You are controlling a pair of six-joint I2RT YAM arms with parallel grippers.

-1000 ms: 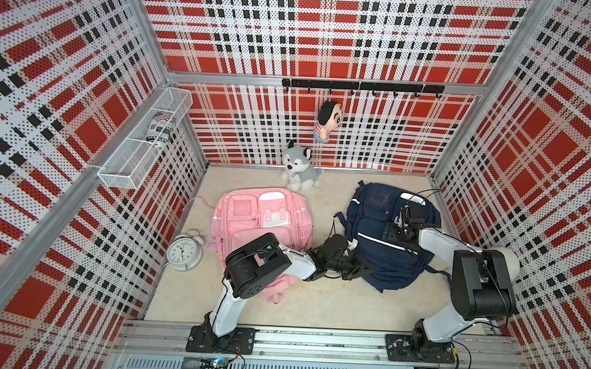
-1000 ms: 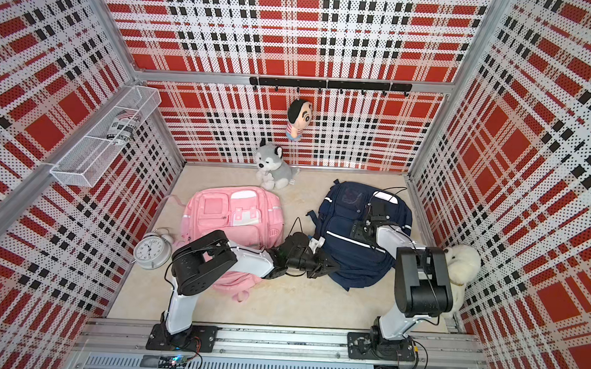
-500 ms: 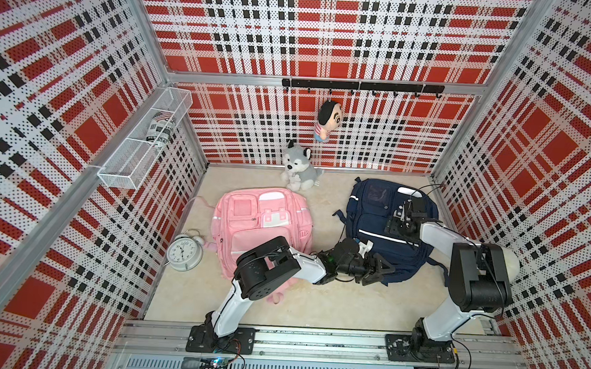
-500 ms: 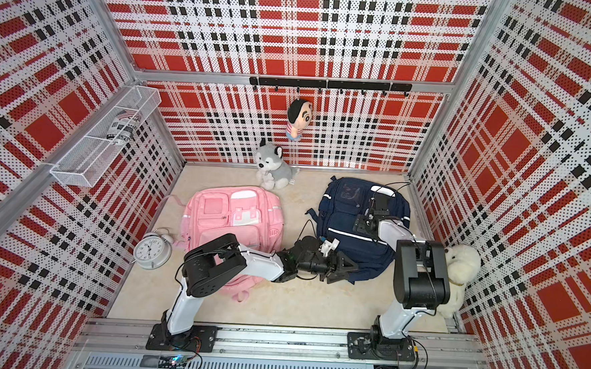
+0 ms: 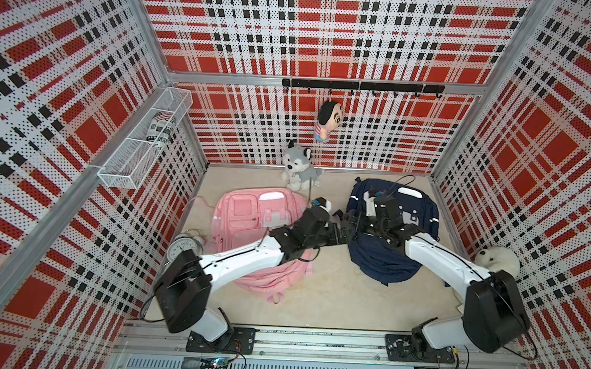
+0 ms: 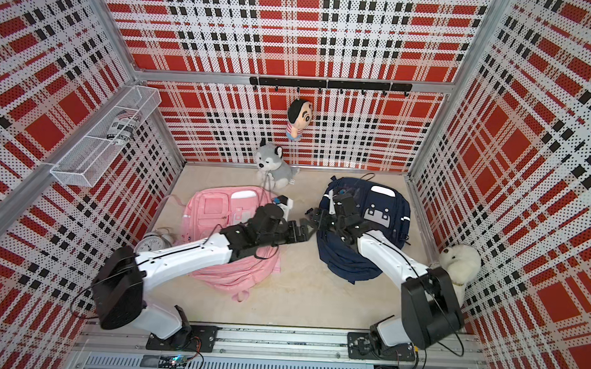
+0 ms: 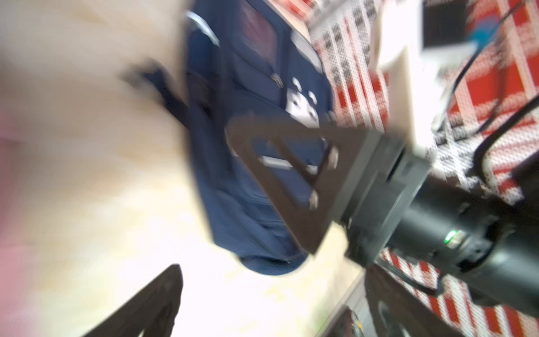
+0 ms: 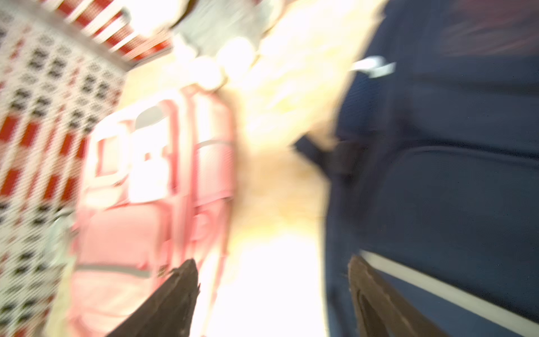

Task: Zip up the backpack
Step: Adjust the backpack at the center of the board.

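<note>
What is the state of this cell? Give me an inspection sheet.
Surface: beige mat.
Job's things: navy backpack and pink backpack lying flat, zip state unclear.
Clutter: husky toy, alarm clock, white plush toy, hanging doll.
Grippers: left gripper and right gripper at the navy backpack's side, jaws open, nothing held.
Cables: black cable sagging from left arm over pink backpack.
Surroundings: plaid walls, wire basket, hook rail.

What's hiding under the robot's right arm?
The navy backpack lies under the right arm. You can see its white patch and its crumpled bottom end. The arm covers the bag's middle, so any zipper there is hidden.
</note>
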